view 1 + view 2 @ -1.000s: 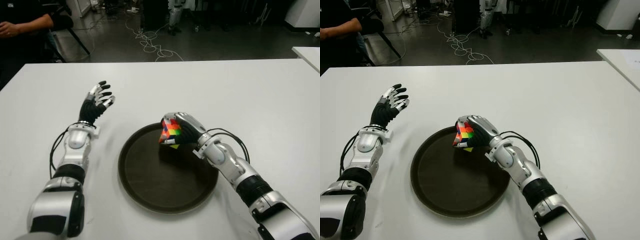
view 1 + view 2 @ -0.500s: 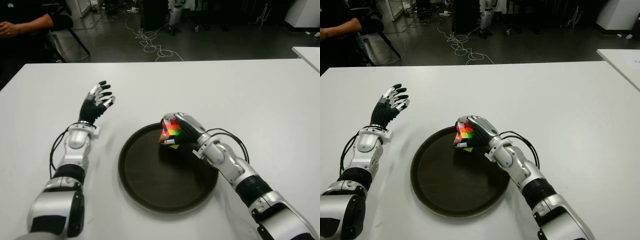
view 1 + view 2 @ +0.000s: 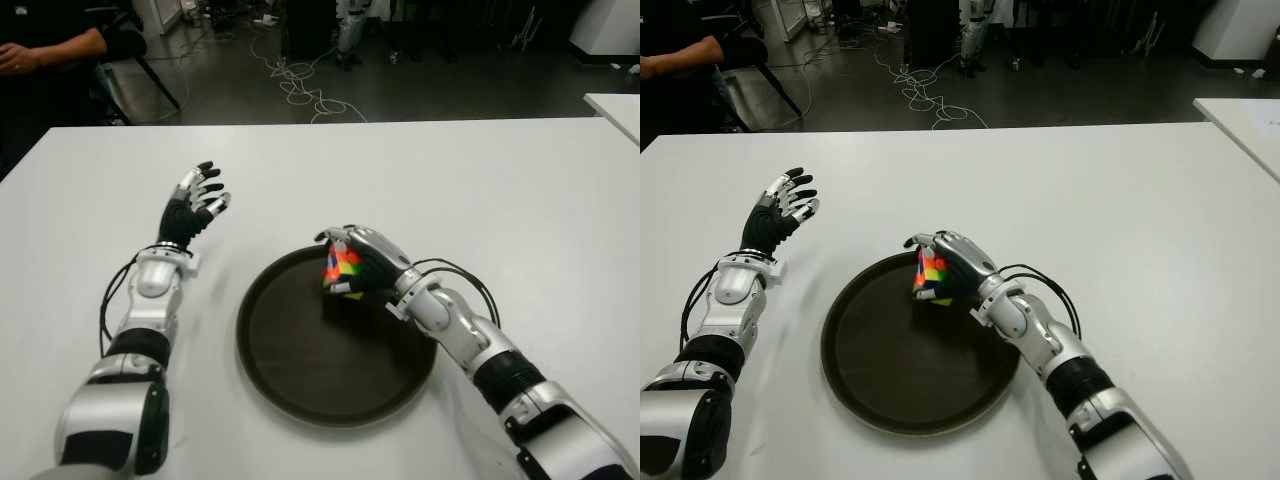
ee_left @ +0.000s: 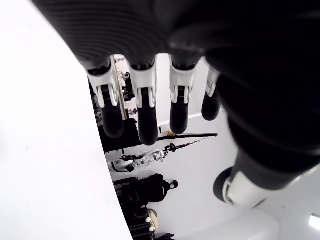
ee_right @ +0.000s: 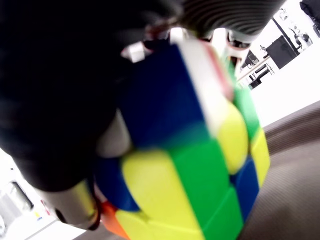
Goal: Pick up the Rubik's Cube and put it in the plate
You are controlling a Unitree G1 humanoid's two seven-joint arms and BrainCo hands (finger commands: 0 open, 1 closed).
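Observation:
The Rubik's Cube (image 3: 343,270), with its mixed coloured squares, is in my right hand (image 3: 362,263), just above the far right part of the dark round plate (image 3: 300,350). The fingers (image 3: 338,236) are loosening around it, and the cube is tilted. In the right wrist view the cube (image 5: 200,165) fills the picture, blurred, close above the brown plate floor (image 5: 295,170). My left hand (image 3: 195,205) is raised over the white table (image 3: 480,190), left of the plate, fingers spread and holding nothing.
A person's arm (image 3: 50,45) shows at the far left behind the table. Cables (image 3: 300,90) lie on the dark floor beyond the table's back edge. Another white table corner (image 3: 615,105) is at the right.
The right hand's fingers have eased off the cube, and the cube has turned and dropped slightly toward the plate. The left hand has not moved.

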